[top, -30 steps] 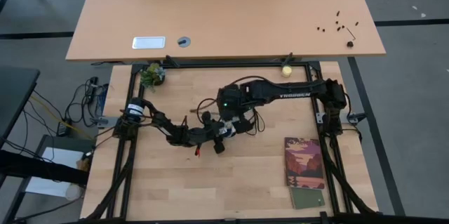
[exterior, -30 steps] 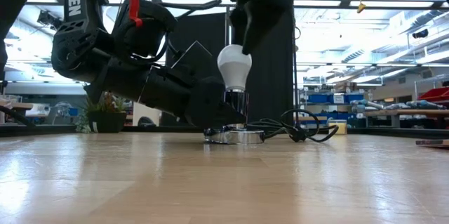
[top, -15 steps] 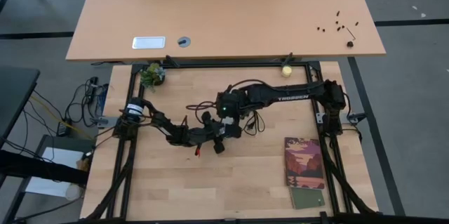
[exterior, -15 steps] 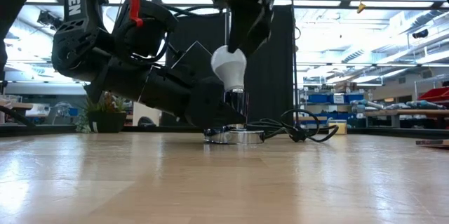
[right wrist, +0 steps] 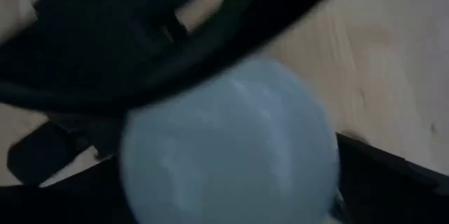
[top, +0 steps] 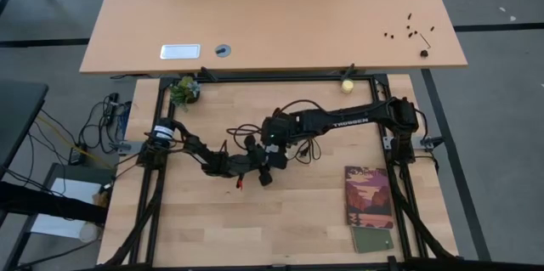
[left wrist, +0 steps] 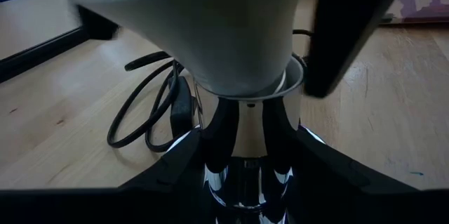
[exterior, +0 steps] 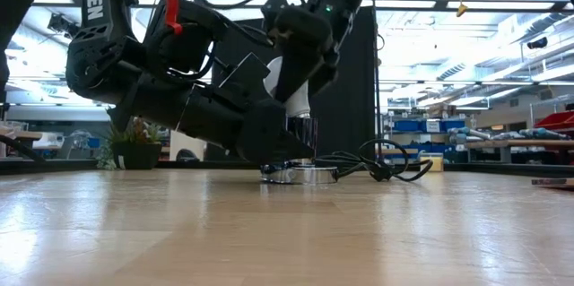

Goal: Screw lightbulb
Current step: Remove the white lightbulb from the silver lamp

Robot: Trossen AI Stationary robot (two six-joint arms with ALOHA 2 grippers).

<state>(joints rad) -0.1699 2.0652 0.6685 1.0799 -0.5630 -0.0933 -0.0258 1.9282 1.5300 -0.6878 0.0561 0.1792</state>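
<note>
The white lightbulb (exterior: 297, 99) stands with its screw base in a chrome socket (exterior: 296, 175) on the table's middle. In the left wrist view the lightbulb (left wrist: 210, 34) rises just above the socket's stem. My left gripper (top: 270, 162) reaches in low from the table's left and is shut on the socket. My right gripper (exterior: 298, 75) has come from above, open, with its fingers down on either side of the bulb's round head (right wrist: 224, 147). It hides most of the bulb in the low view and all of it in the high view. My left gripper pinches the socket's chrome stem (left wrist: 245, 136) between its two fingers, just under the bulb. The fingers come nearly level from the table's left, slanting a little down. The socket stands upright with its round foot (exterior: 309, 177) on the table. My right gripper's fingers (left wrist: 351, 34) stand close beside the bulb's head; I cannot tell whether they touch it.
The socket's black cord (exterior: 377, 165) lies looped behind it. A booklet (top: 368, 196) and a green card (top: 374, 239) lie at the near right. A small yellowish ball (top: 347, 86) and a small plant (top: 184, 91) sit at the far edge.
My right gripper has sunk from just above the lightbulb down over its head, and has rolled about its own pointing line on the way. The bulb, plain in the low view a second ago, is now mostly covered by the fingers.
</note>
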